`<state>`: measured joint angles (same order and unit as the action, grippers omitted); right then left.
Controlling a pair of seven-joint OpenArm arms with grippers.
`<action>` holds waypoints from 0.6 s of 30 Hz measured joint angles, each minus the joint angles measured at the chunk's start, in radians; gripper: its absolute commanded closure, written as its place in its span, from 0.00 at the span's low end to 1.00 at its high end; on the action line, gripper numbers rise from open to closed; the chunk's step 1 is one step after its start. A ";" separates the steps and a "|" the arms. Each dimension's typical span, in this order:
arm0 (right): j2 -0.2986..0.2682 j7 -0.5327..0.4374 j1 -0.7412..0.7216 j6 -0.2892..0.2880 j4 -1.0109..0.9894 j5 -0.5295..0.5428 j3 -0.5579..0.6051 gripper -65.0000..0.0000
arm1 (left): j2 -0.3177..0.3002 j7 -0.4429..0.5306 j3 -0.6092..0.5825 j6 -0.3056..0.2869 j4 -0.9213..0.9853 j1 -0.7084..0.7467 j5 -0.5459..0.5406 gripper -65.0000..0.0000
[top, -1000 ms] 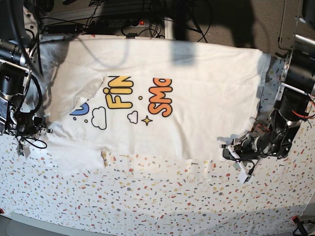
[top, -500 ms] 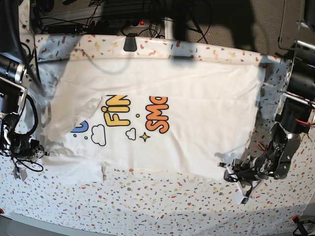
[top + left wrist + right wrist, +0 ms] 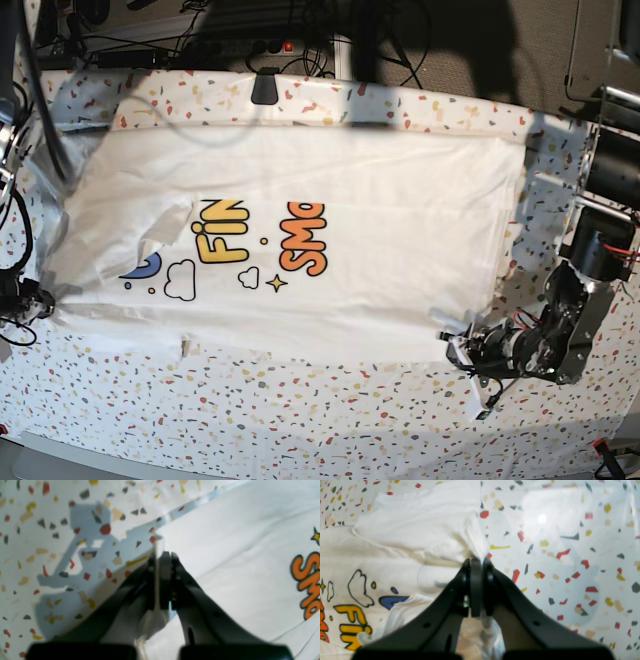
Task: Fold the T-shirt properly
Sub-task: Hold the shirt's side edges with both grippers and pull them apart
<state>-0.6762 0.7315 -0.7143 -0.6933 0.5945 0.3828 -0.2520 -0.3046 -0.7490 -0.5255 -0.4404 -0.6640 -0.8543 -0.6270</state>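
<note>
Speckled terrazzo table cover (image 3: 330, 420) is filling the base view, and the T-shirt (image 3: 400, 230) is lying spread across it, print up, with its long axis running side to side between the two arms. Both arms are sitting at the near edge of the cloth, one at each end. On the base view's right, the left gripper (image 3: 161, 555) is pinching a thin white edge of the shirt between jaws closed nearly flat on it; in its wrist view the cloth is stretching away up and to the right, toward the orange lettering, while bare table cover is lying to the left. On the base view's left, the right gripper (image 3: 476, 561) is clamped the same way, jaws pressed together at the bunched corner near a sleeve, though whether cloth is actually sitting between the pads is hard to make out; the shirt is lying to its left, the blue and yellow letters close by. So the garment is spanning the gap between the claws, and neither arm is nearer to it: each is gripping its own end. Any coming fold is probably depending on both ends being carried together across that long axis, toward the far edge.
</note>
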 measured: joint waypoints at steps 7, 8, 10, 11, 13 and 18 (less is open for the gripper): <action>-0.048 0.082 0.093 0.000 0.073 0.153 0.000 1.00 | -0.003 -0.123 -0.001 -0.001 -0.103 0.001 -0.051 1.00; -0.052 0.095 0.113 0.000 0.099 0.173 0.000 1.00 | -0.003 -0.127 -0.001 -0.001 -0.109 0.000 -0.051 1.00; -0.055 0.116 0.156 0.000 0.160 0.197 0.000 1.00 | -0.004 -0.132 -0.003 0.000 -0.111 0.001 -0.050 1.00; -0.055 0.124 0.178 0.000 0.193 0.208 0.000 1.00 | -0.004 -0.137 -0.003 0.000 -0.111 0.002 -0.051 1.00; -0.052 0.124 0.226 0.000 0.266 0.238 0.002 1.00 | -0.006 -0.142 -0.005 -0.001 -0.111 0.007 -0.050 1.00; -0.053 0.135 0.311 0.000 0.406 0.278 0.004 1.00 | -0.008 -0.142 -0.005 0.022 -0.127 0.021 -0.046 1.00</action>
<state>-0.7288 0.8669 -0.4038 -0.6933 1.0000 0.6613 -0.2481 -0.3130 -0.8906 -0.5301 -0.4183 -0.7906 -0.8330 -0.6731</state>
